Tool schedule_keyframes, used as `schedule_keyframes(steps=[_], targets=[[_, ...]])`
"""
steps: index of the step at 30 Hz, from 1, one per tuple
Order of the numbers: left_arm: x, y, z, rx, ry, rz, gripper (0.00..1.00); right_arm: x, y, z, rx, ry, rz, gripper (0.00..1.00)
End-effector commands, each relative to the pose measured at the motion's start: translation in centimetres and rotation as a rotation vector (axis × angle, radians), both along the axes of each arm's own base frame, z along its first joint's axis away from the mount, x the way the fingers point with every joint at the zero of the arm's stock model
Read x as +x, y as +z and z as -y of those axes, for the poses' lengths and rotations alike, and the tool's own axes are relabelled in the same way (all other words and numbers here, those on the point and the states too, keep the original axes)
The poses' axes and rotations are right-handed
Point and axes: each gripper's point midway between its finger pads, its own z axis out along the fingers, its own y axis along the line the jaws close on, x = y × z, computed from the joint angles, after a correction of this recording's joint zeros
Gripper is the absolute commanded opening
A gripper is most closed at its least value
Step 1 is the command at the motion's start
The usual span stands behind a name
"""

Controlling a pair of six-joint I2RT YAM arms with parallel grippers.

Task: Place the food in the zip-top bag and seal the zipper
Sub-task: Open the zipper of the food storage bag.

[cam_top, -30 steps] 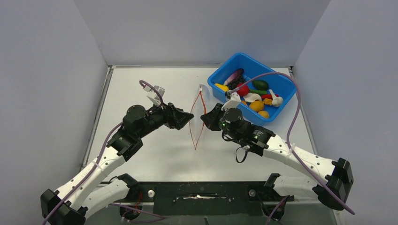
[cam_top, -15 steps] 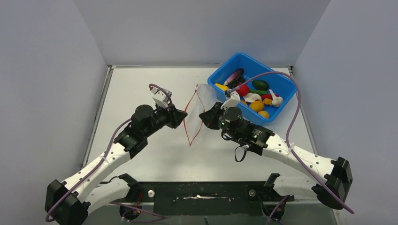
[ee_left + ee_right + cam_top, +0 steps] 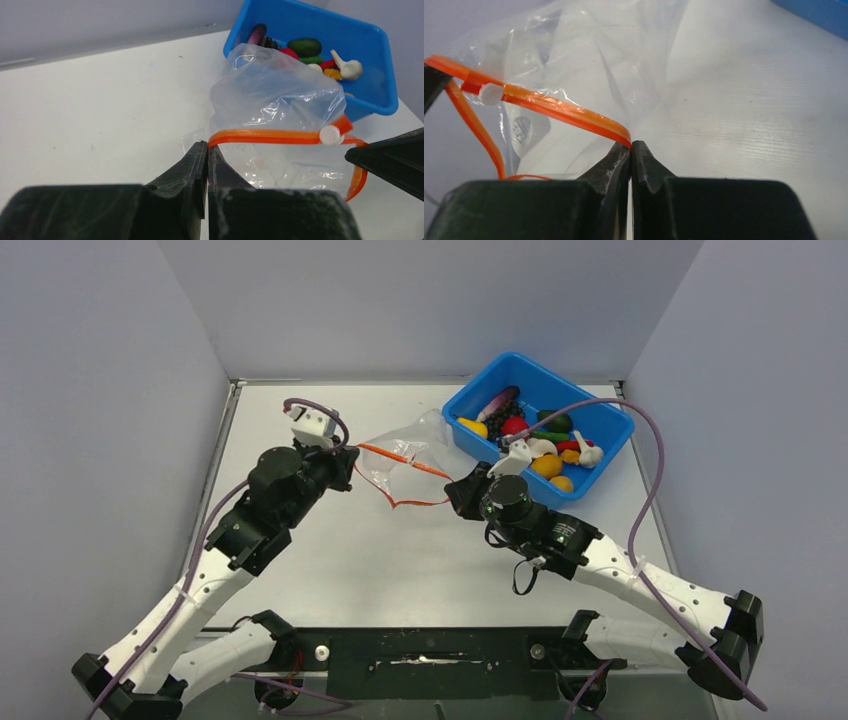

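Bag (image 3: 405,468) sits just above the middle of the top view, held up off the table (image 3: 330,570) between the two arms and close to the left corner of the tub (image 3: 585,405). A second ago its mouth was a narrow slit running up and down the frame. Now the left arm has swung toward the upper left, and the zipper (image 3: 400,454) runs across the frame with the mouth pulled into a wider loop.

The left gripper (image 3: 207,150) is pressed together on one end of the orange strip. The right gripper (image 3: 630,147) pinches the strip further along, past the white slider (image 3: 329,135).

I judge the bag readier to fill (though both grippers are busy holding it). All the food (image 3: 535,440) lies in the tub at upper right, and none shows inside the bag.

No brand or label can be read. A faint round print on the film is too blurred to make out.
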Motion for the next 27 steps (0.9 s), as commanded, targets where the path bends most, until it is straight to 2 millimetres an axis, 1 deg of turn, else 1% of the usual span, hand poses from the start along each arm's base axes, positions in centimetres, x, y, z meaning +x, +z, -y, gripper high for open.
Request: schedule_keyframes(steps=[1, 3, 6, 8, 10, 12, 13, 15, 16, 17, 19, 22, 25, 27], targets=[[-0.6, 2.6, -3.7, 0.077, 0.111, 0.081, 0.0, 0.0, -0.6, 1.4, -0.006, -0.05, 0.011, 0.0], [-1.4, 2.0, -3.1, 0.064, 0.059, 0.088, 0.0, -0.3, -1.4, 0.8, 0.0, -0.024, -0.01, 0.0], [-2.7, 0.8, -1.7, 0.026, -0.047, 0.108, 0.0, -0.6, -2.5, -0.2, 0.002, 0.018, -0.037, 0.0], [-3.4, -0.2, -1.1, 0.012, -0.101, 0.112, 0.0, -0.7, -2.8, -0.8, 0.001, 0.04, -0.044, 0.0], [-3.8, -1.4, -0.9, 0.013, -0.119, 0.102, 0.0, -0.7, -2.9, -1.2, -0.004, 0.055, -0.047, 0.01], [-3.8, -2.6, -1.0, 0.027, -0.114, 0.083, 0.0, -0.6, -2.7, -1.4, -0.009, 0.061, -0.043, 0.09], [-3.8, -3.4, -1.1, 0.039, -0.112, 0.069, 0.0, -0.5, -2.3, -1.6, -0.011, 0.076, -0.029, 0.14], [-3.7, -4.4, -1.1, 0.054, -0.114, 0.049, 0.0, -0.4, -1.2, -2.1, -0.041, 0.118, 0.013, 0.24], [-3.7, -4.7, -1.0, 0.057, -0.119, 0.04, 0.0, -0.2, -0.5, -1.9, -0.06, 0.117, 0.026, 0.28], [-3.8, -5.0, -0.7, 0.06, -0.13, 0.032, 0.0, -0.1, -0.2, -1.5, -0.096, 0.112, 0.03, 0.33], [-3.9, -5.3, -0.4, 0.061, -0.151, 0.024, 0.0, 0.3, 1.0, -0.6, -0.144, 0.096, 0.059, 0.4], [-4.1, -5.6, 0.2, 0.057, -0.186, 0.016, 0.0, 0.8, 2.4, 1.0, -0.197, 0.063, 0.096, 0.54], [-4.4, -6.1, 0.6, 0.057, -0.212, 0.005, 0.0, 1.8, 3.7, 3.2, -0.222, 0.03, 0.12, 0.61], [-4.7, -6.4, 0.8, 0.058, -0.236, 0.002, 0.0, 2.8, 4.3, 4.8, -0.243, 0.024, 0.137, 0.63]])
